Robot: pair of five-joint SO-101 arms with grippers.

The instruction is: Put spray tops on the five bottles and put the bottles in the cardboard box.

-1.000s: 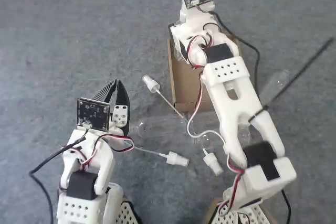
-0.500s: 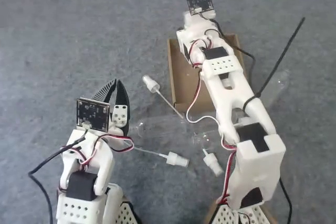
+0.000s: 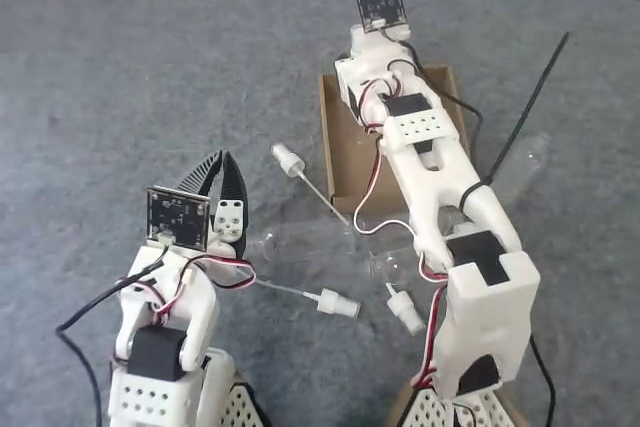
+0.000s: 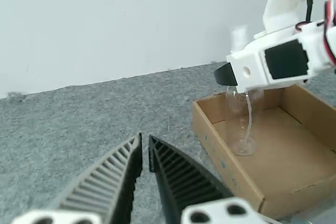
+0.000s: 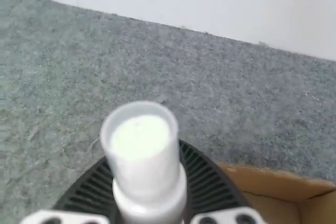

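Above the brown cardboard box [image 4: 231,167], the right gripper's [image 5: 144,179] ribbed black fingers [image 5: 202,166] are clamping the clear bottle's [image 4: 242,124] round white spray top [image 5: 140,145], while the left gripper [image 4: 145,144] is hovering closed to a sliver, empty

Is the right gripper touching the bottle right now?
Touching. The right wrist view shows the right gripper shut on the bottle, its jaws pressed against both sides of the neck.

right arm [image 3: 440,177] lowered, bottle [image 4: 241,124] in its fingers [image 4: 223,74] carried deeper over the cardboard box [image 4: 236,182]
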